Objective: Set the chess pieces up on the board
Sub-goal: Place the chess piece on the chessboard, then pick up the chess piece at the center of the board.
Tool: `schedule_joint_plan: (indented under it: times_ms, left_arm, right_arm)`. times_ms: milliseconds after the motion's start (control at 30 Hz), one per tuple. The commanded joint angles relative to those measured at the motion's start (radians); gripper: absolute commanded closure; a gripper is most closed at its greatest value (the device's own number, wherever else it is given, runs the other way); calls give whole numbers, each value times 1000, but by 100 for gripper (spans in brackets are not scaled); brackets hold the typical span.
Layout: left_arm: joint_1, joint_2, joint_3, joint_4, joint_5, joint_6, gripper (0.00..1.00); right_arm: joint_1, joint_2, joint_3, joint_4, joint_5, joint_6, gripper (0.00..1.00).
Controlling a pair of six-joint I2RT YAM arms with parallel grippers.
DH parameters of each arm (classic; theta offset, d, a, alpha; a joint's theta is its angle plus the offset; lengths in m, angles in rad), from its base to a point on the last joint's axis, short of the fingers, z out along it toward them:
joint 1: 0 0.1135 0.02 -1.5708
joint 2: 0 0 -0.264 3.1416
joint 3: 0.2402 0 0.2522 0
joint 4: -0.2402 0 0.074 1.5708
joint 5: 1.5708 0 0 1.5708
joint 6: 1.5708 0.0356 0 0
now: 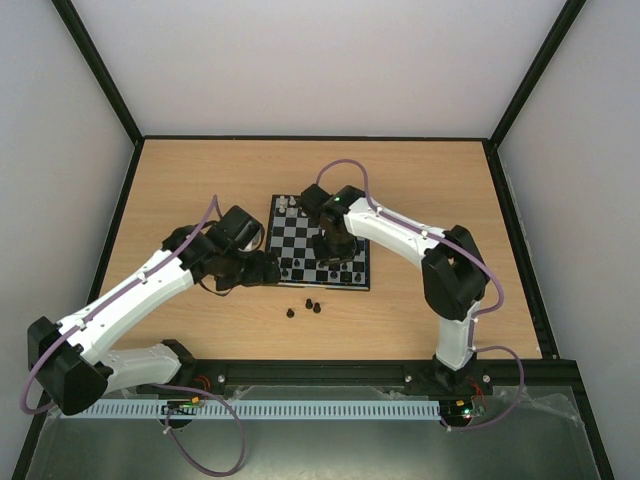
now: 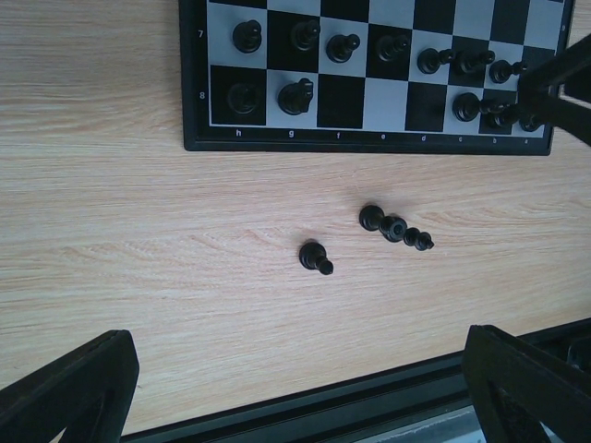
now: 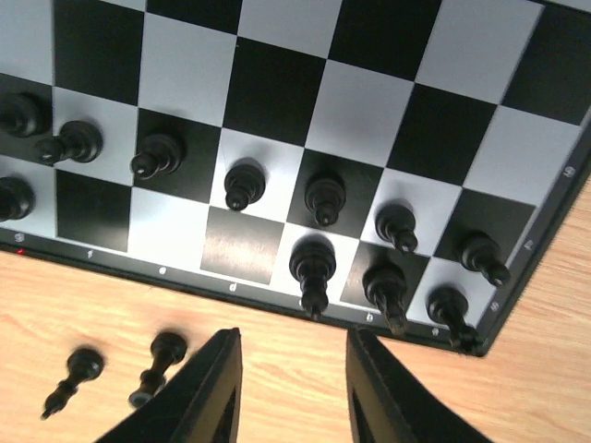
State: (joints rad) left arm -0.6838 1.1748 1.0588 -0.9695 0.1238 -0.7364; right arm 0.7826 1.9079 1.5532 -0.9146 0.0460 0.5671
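Off the board (image 2: 277,141), left wrist shows 3 pieces (image 2: 314,256), right wrist 2.

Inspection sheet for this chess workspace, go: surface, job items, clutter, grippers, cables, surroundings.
Surface: light wood-grain tabletop, no spills seen.
Job's things: black-and-grey checkered chessboard; black chess pieces stand in its near two rows, three back-row squares vacant; three loose black pieces sit on the wood off its near edge.
Clutter: nothing seen.
Grippers: left gripper open, empty, above the loose pieces; right gripper open, empty, at the board's near edge.
Cables: purple cables loop along both arms.
Surroundings: pale walls, black frame posts, black rail at the near edge.
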Motion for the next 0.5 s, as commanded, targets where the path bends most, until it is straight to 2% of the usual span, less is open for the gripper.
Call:
schedule_joint_plan:
  times_ms: [0,267,367,467]
  left_arm:
    - [-4,15,-29,19,30,11,1]
    - [-118,66,-107,95,54,-46,1]
    - [-169,112,-116,129,43,-59,7]
    - [-197,161,-134,169,38,-60,18]
  right_arm:
    - [-6,-110,57,-124,12,27,64]
    - [-5,-312,-54,-161,-2,115,36]
    - [-6,-382,-114,-151,-21,145,34]
    - [-5,-429,-159,-142,-29,163,33]
